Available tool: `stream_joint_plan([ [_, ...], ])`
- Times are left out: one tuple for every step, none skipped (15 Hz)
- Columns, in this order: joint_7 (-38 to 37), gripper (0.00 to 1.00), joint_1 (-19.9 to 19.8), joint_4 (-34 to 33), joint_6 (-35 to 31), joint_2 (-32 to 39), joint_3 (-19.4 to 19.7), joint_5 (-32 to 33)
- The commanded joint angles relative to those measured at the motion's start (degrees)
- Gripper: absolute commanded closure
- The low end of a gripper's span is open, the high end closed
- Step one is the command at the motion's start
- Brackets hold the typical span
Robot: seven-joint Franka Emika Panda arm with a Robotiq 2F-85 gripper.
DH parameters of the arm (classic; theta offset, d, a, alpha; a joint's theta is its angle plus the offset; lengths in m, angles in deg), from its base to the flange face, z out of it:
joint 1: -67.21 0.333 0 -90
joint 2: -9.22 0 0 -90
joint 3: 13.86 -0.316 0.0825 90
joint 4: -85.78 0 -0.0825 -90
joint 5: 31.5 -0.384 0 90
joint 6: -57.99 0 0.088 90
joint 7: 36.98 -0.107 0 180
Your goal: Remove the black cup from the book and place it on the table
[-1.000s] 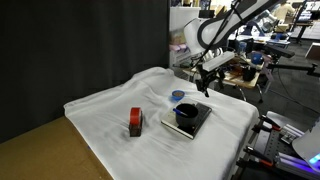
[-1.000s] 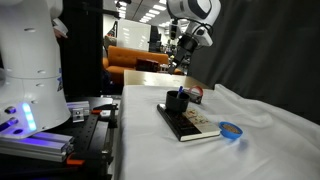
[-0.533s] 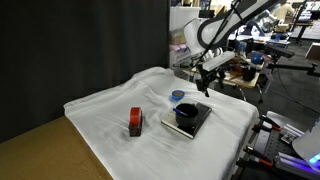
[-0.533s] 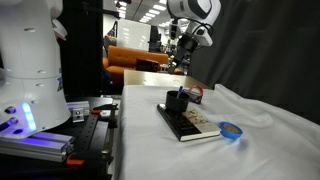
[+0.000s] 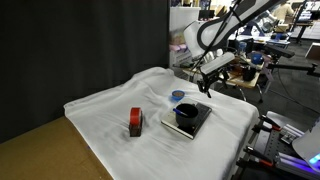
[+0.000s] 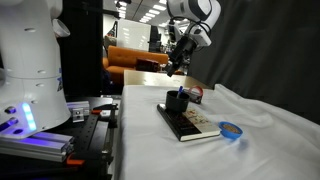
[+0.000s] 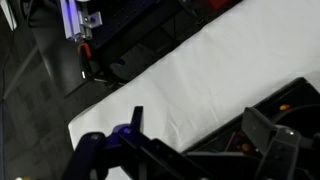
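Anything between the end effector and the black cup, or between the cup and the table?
Only the book, between the cup and the table. The open end effector hangs above the black cup, only air between. Bare cloth of the table lies beside the book; the blue bowl and red roll of tape sit apart from it.

Black cup point(image 5: 185, 113) upright on the book point(image 5: 203, 113)

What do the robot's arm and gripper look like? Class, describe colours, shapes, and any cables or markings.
The arm is white, built of rounded tubular segments with darker bands at the joints. The gripper is black and blocky, and the wrist view shows its dark, angular fingers. A black cable runs along the arm; no markings can be made out at this size.
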Motion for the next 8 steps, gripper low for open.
stream_joint_plan([
  [-11.5, 0.00, 1.6, -1.6, 3.2, 1.4, 1.4, 2.6],
  [-14.8, 0.00, 1.8, -1.8, 3.8, 1.8, 1.5, 3.1],
  [-9.7, 0.00, 1.1, -0.1, 1.3, 0.5, 1.0, 2.0],
  [-10.5, 0.00, 1.2, -0.1, 1.3, 0.6, 1.0, 2.2],
  [-10.5, 0.00, 1.2, -0.1, 1.3, 0.6, 1.0, 2.2],
  [-10.4, 0.00, 1.2, -0.1, 1.3, 0.6, 1.0, 2.2],
  [-10.4, 0.00, 1.2, -0.1, 1.3, 0.6, 1.0, 2.2],
  [-10.4, 0.00, 1.2, -0.1, 1.3, 0.6, 1.0, 2.2],
])
